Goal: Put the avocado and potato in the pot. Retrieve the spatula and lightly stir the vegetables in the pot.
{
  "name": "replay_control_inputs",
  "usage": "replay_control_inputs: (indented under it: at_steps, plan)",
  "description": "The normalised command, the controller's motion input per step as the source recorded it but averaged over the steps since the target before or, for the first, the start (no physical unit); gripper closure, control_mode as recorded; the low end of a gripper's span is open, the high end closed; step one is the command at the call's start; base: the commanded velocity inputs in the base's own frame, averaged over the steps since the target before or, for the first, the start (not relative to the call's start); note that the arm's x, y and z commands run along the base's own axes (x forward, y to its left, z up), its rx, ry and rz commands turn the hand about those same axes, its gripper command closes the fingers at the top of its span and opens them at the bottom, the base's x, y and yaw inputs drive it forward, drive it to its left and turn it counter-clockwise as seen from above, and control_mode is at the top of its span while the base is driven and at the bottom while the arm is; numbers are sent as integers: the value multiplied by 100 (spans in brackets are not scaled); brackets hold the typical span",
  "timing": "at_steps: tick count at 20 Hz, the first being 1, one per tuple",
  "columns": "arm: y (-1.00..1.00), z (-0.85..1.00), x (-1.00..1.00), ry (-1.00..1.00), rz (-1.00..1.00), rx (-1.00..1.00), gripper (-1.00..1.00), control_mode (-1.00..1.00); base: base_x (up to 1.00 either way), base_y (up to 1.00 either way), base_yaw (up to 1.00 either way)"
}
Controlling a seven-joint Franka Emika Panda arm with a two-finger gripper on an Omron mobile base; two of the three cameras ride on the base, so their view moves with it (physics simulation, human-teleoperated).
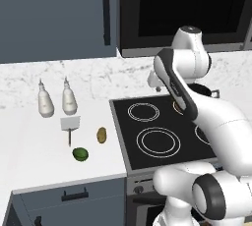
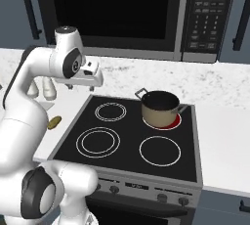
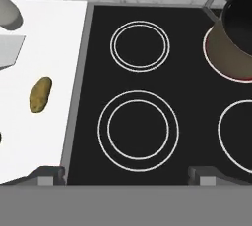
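Note:
The dark green avocado lies on the white counter near its front edge. The tan-yellow potato lies just behind it, close to the stove's left rim. The spatula rests flat behind them, pale blade toward the bottles. The beige pot stands upright on the rear right burner, dark inside with nothing showing in it. My gripper hangs open above the stove's left side, pointing down, its fingertips wide apart with nothing between them.
Two white bottles stand at the back of the counter, left of the black stove top. The ring under the pot glows red. A microwave hangs above the stove. More white counter lies to the stove's right.

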Motion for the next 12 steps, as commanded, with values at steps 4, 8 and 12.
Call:
replay_control_inputs:
  at_steps: [4,8,12]
  plan:
    - [72,-22,-14,0,4,-1,-100,-100,0,0,0]
    - [96,-40,-8,0,1,-6,-100,-100,0,0,0]
    - [100,-53,-24,0,8,-7,-100,-100,0,0,0]
